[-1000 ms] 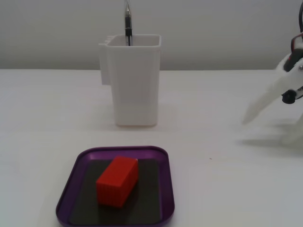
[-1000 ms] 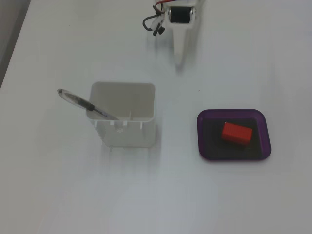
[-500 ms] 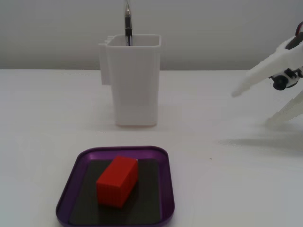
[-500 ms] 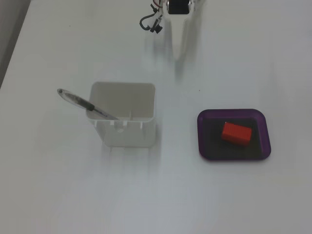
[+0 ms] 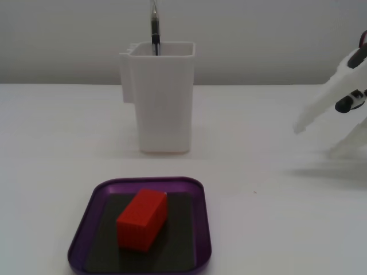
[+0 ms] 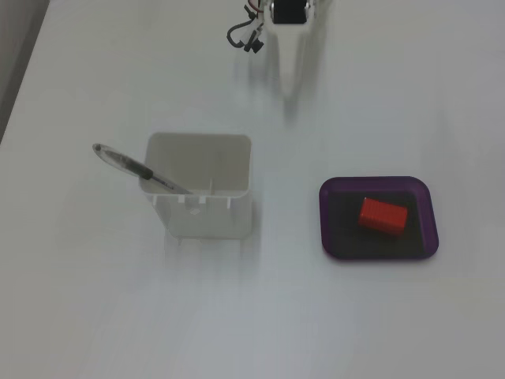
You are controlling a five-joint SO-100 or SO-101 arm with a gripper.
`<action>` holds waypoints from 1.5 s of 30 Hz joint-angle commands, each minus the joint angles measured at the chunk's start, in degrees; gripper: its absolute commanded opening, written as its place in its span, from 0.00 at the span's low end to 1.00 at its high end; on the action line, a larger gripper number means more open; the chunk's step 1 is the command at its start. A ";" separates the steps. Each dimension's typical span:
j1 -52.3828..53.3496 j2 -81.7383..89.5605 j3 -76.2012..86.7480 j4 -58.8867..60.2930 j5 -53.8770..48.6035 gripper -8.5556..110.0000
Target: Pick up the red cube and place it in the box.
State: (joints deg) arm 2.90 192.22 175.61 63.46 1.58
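The red cube (image 5: 143, 219) is seen lying inside the box (image 5: 202, 229), so placing appears done. What is left is judged to be a clear retreat, kept well away from the box and white container (image 5: 163, 97). The gripper (image 5: 309, 117) is held empty; it is partly open; whether closing cannot be told. A pen (image 6: 138, 168) stands in the container.
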 commanded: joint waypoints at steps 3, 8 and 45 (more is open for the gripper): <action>0.18 5.19 0.44 0.18 0.44 0.08; 0.18 5.19 0.44 0.18 0.18 0.07; 0.18 5.19 0.44 0.00 0.00 0.07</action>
State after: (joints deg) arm 2.90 192.22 175.61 63.46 1.76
